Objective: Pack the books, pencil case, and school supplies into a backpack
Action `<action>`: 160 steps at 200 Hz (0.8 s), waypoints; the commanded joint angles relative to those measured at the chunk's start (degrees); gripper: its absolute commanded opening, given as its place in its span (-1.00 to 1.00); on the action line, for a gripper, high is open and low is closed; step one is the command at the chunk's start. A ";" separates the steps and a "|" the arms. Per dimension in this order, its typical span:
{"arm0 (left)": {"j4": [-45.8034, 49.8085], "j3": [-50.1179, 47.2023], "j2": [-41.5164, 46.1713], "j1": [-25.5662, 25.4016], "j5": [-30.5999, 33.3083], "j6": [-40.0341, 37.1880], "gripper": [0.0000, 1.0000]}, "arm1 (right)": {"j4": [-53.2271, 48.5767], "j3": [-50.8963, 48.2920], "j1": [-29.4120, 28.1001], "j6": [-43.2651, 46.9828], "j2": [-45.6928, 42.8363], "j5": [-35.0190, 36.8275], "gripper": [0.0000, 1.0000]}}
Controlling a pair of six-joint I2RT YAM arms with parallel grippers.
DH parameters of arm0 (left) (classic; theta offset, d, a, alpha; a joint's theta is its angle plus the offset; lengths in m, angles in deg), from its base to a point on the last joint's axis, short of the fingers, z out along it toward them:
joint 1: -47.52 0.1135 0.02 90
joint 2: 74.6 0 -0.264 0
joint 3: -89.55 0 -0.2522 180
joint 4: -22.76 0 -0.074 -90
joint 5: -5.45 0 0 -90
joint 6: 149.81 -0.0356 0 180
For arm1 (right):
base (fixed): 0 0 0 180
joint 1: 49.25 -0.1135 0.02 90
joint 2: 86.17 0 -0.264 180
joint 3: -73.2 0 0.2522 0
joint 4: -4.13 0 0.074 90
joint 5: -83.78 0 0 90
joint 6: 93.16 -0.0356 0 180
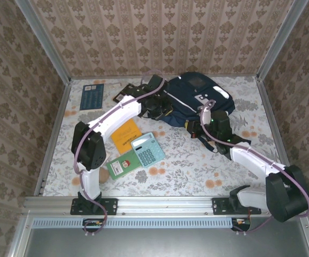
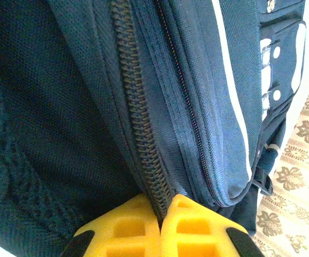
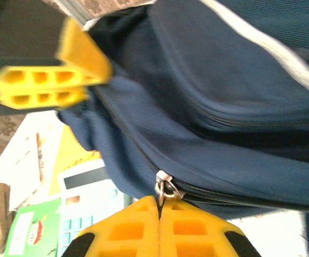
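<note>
At right tool [image 3: 159, 208], backpack [image 3: 224, 107] zipper pull [image 3: 164, 188] sits pinched.

The backpack [image 1: 197, 99] is navy blue with a white stripe. The calculator [image 1: 148, 150] is light blue-teal with teal keys. Beside it lie an orange-yellow book [image 1: 125, 134], a green book [image 1: 121, 166] and a dark blue book [image 1: 93, 96]. The pencil case [image 1: 103, 175] is tan-brown. The surface [image 1: 197, 166] is white with a grey floral print and orange blossoms. The left tool [image 2: 162, 209] and the right tool [image 3: 159, 209] are yellow.
</note>
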State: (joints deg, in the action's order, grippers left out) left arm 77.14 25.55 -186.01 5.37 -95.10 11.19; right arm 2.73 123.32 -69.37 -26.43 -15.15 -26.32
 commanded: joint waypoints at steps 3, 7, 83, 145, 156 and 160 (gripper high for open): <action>-6.00 3.13 -2.03 -1.78 -0.68 0.78 -1.00 | 2.93 4.39 -5.16 -2.60 2.54 -2.22 -1.00; -6.07 3.14 -2.09 -1.87 -0.48 0.62 -1.00 | 2.86 4.92 -5.77 -2.71 3.03 -2.23 -1.00; -4.14 -6.05 7.53 0.19 5.95 -11.06 0.28 | -2.84 9.26 -7.04 -1.78 6.21 -2.06 -1.00; -10.50 -27.92 21.51 -0.21 9.82 -26.80 0.12 | -8.61 14.59 -5.81 -5.71 14.06 -4.97 -1.00; -12.57 -31.61 22.95 -0.40 9.25 -28.29 0.10 | -9.69 15.86 -5.85 -6.22 15.87 -5.71 -1.00; -13.17 -32.59 23.37 -0.55 9.11 -28.80 0.09 | -9.79 16.13 -5.73 -6.59 16.41 -6.01 -1.00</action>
State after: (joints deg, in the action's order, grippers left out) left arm 68.14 0.22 -164.73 5.24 -87.06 -10.16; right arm -5.21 134.79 -75.51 -30.82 -1.77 -28.57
